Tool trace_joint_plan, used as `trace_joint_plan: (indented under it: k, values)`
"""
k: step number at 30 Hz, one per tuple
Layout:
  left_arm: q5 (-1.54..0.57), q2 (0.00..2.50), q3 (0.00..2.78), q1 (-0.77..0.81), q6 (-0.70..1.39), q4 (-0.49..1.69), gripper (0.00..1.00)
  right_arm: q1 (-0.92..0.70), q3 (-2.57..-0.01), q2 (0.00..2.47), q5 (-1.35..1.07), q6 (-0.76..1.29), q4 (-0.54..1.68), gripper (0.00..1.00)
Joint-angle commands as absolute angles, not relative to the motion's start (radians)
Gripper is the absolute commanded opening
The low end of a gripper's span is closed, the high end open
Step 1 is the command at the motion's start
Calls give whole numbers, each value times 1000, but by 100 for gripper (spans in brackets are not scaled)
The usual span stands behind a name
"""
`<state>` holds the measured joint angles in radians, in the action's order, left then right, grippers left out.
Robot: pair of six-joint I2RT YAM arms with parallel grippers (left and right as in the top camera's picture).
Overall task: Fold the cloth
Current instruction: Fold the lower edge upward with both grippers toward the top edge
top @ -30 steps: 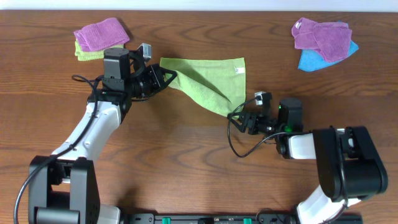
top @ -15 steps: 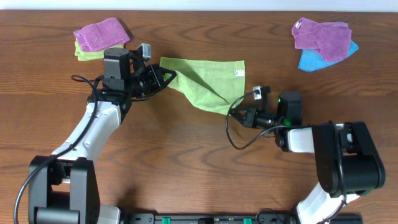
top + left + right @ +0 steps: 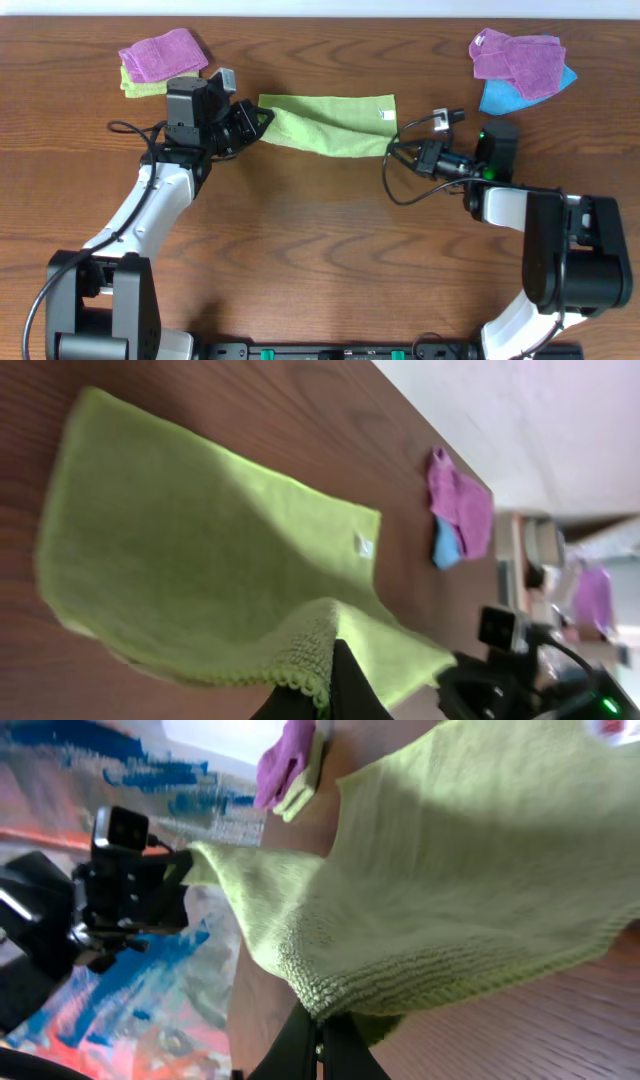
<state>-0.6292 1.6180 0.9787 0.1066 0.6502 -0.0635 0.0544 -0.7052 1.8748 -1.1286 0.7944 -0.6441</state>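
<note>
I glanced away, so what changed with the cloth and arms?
The right tool closed on the cloth at its near corner and carried it toward the far side, drawing it into a narrow band. The left tool stayed shut on its corner; side towels unmoved.

The left tool points toward its partner, jaws pinched tight on the cloth; the right tool faces it, clamped on the opposite end.
</note>
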Motion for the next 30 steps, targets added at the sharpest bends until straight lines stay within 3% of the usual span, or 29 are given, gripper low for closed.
trace_joint_plan:
  k: [1, 21, 30]
  values:
    - [-532, 1625, 1013, 103, 628, -64, 6, 71, -717, 1883, -1137, 844, -644, 2]
    - [-516, 1770, 1013, 119, 644, -179, 6, 55, -825, 1884, -931, 874, -557, 2]
    - [-517, 1842, 1015, 117, 682, -370, 6, 23, -825, 1884, -864, 870, -527, 2]
